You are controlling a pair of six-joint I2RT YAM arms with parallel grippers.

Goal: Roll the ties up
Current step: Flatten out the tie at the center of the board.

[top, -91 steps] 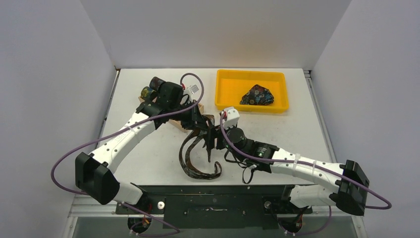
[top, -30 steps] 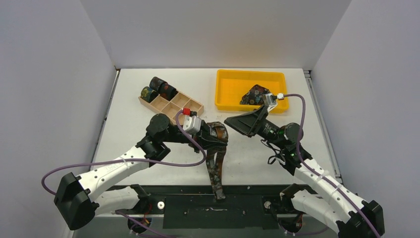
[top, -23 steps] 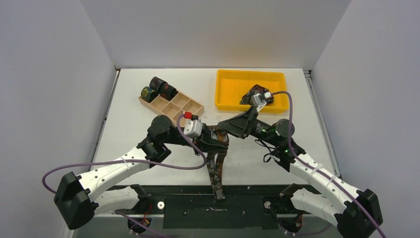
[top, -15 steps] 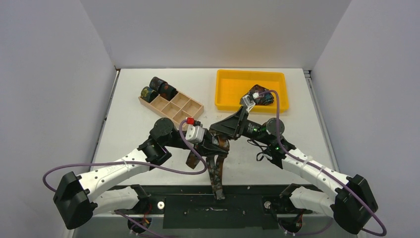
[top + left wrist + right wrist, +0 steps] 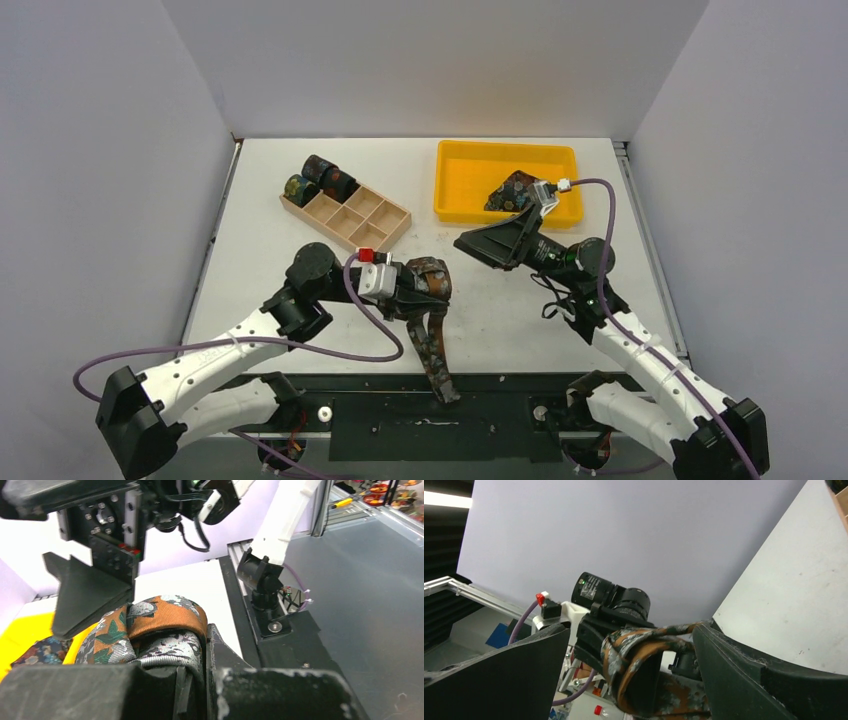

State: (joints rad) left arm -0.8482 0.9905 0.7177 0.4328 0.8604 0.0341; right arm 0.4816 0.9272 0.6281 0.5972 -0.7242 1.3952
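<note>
Woven rust tie (image 5: 431, 340) (speckled loop) clamped in left jaws.

The fingertips of the left gripper (image 5: 424, 281) are hidden in the top view by the rust-brown blue-speckled fabric tie (image 5: 433, 345) looped over them. Its tail is cut off at the right wrist picture's lower edge. The crumpled floral tie (image 5: 510, 193) in the yellow plastic tray (image 5: 452, 185) is partly covered by the right arm (image 5: 590, 262).

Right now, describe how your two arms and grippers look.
The left arm and right arm are white links with black joints; a purple cable loops along each. The left gripper and right gripper are black, with broad wedge fingers. A red tab marks the left wrist.
</note>
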